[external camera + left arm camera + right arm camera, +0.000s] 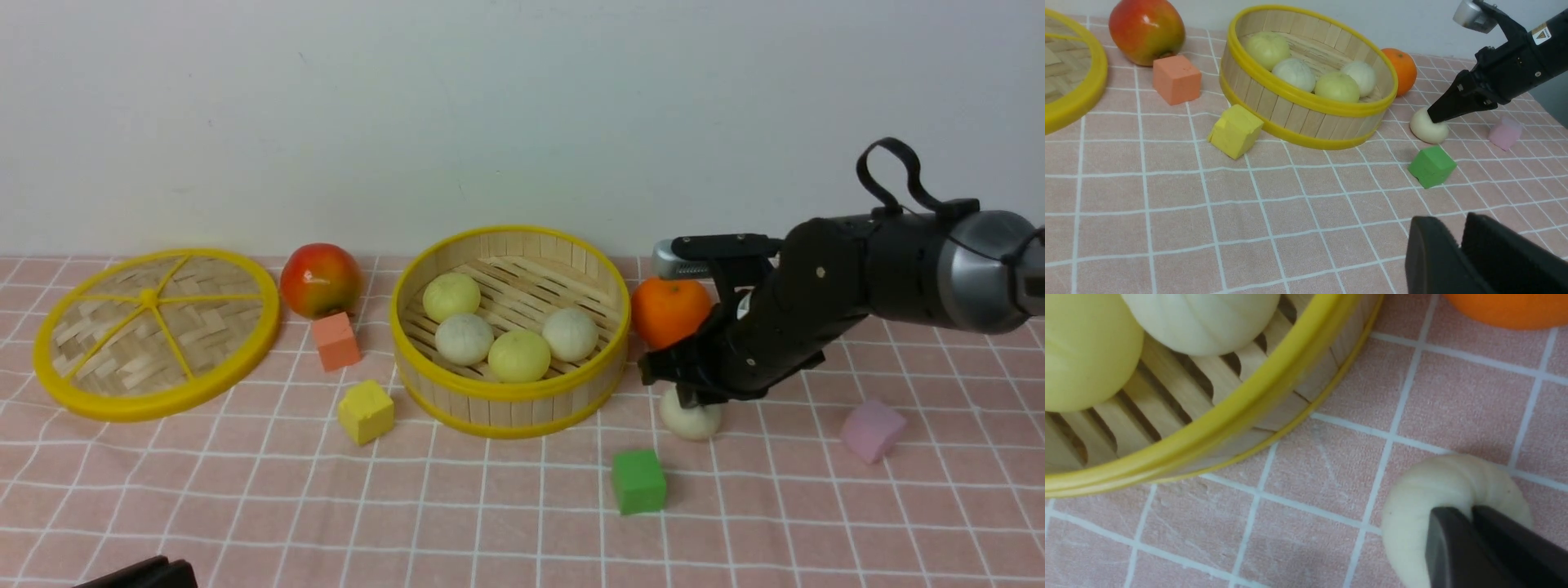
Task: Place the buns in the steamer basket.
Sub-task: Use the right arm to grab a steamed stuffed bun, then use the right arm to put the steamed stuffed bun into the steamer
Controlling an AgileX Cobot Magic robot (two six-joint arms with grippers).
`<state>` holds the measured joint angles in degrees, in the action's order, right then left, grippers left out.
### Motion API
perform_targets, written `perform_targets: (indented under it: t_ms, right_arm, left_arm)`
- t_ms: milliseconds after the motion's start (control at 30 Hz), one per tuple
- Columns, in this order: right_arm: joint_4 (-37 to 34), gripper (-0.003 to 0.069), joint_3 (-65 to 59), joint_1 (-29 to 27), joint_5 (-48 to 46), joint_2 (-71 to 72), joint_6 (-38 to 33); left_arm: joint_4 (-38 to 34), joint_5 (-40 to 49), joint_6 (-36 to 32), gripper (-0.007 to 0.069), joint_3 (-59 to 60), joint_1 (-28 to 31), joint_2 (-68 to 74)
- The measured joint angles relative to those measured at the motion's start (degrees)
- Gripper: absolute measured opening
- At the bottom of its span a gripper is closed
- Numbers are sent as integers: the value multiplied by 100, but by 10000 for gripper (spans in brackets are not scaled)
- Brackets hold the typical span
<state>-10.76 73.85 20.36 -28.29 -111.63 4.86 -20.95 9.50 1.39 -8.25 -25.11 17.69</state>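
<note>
The steamer basket (510,392) stands mid-table with several buns inside, two pale yellow (519,355) and two off-white (464,339). One more off-white bun (690,418) lies on the cloth to the basket's right, in front of the orange. My right gripper (690,400) comes down on it from the right. In the right wrist view that gripper (1470,512) is shut on the bun (1425,490), pinching its soft top into a crease. My left gripper (1461,228) hovers well above bare cloth near the front, jaws almost together with nothing between them.
An orange (669,310) sits right behind the gripped bun. An apple (320,279) and the flat woven lid (155,331) lie to the left. Foam blocks are scattered around: salmon (336,341), yellow (366,411), green (638,482), pink (872,429).
</note>
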Motion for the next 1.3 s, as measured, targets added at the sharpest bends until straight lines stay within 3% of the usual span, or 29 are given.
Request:
perform_targets:
  t_ms: [100,467,567,933,1300]
  right_arm:
    - [1,9,0,0,-9,17,-19]
    - [-36,10,1044,552,-228,714,-565]
    - [-58,10,1615,808,122,393,-652]
    - [32,13,3042,822,678,-1437,-743]
    - [287,66,3238,675,704,-1969,-743]
  left_arm:
    - [0,0,0,133,0,0,0]
    - [0,0,0,145,0,0,0]
    - [0,0,0,148,0,0,0]
    - [0,0,0,155,0,0,0]
    - [0,0,0,161,0,0,0]
